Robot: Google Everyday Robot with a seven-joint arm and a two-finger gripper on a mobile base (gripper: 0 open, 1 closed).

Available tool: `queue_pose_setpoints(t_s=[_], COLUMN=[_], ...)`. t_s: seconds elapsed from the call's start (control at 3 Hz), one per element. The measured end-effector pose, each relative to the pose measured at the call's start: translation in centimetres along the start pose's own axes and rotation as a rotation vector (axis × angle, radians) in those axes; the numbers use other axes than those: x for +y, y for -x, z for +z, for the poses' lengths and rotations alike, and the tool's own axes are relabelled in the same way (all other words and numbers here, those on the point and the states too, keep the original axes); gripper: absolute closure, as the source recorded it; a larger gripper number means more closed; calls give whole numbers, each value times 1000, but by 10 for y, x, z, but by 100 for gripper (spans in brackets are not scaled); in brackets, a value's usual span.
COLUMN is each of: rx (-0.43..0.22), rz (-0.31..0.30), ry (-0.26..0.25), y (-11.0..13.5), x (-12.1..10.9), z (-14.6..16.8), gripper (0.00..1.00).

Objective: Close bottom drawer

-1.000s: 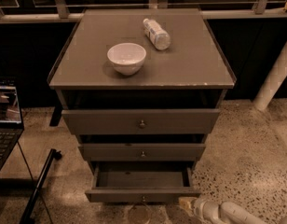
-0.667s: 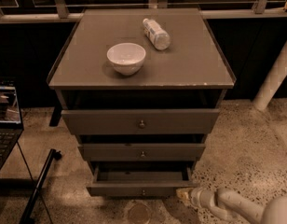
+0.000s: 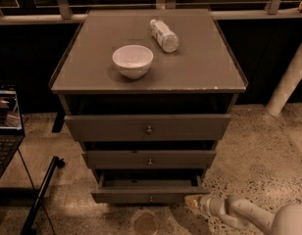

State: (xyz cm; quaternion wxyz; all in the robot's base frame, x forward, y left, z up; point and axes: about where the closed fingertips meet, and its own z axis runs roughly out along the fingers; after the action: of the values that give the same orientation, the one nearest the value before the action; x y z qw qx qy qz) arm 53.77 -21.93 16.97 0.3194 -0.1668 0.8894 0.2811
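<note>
The bottom drawer is the lowest of the cabinet's three grey-brown drawers. It stands partly pulled out, with its dark inside showing above the low front panel and a small round knob at centre. My gripper comes in from the lower right on a white arm. It sits at floor level against the right end of the drawer's front panel.
The middle drawer and top drawer stand above. On the cabinet top are a white bowl and a lying plastic bottle. A laptop and a black stand leg are left. A white post is right.
The drawer has slid further into the cabinet and shows less of its inside. My gripper and arm have moved left and inward, up to the drawer's right front corner.
</note>
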Motion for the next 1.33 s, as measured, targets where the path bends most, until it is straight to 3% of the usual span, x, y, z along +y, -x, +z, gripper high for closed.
queue_pose_setpoints(t_s=[0.33,0.67,1.0,1.33], rx=[-13,-13,-64,-64], rz=[-16,-16,-7,-7], ry=[1,1,-39,-39], y=[9,8,20,19], x=[-21,-21,-49,-48], z=[1,1,-2,-2], gripper=[100,100,100,100])
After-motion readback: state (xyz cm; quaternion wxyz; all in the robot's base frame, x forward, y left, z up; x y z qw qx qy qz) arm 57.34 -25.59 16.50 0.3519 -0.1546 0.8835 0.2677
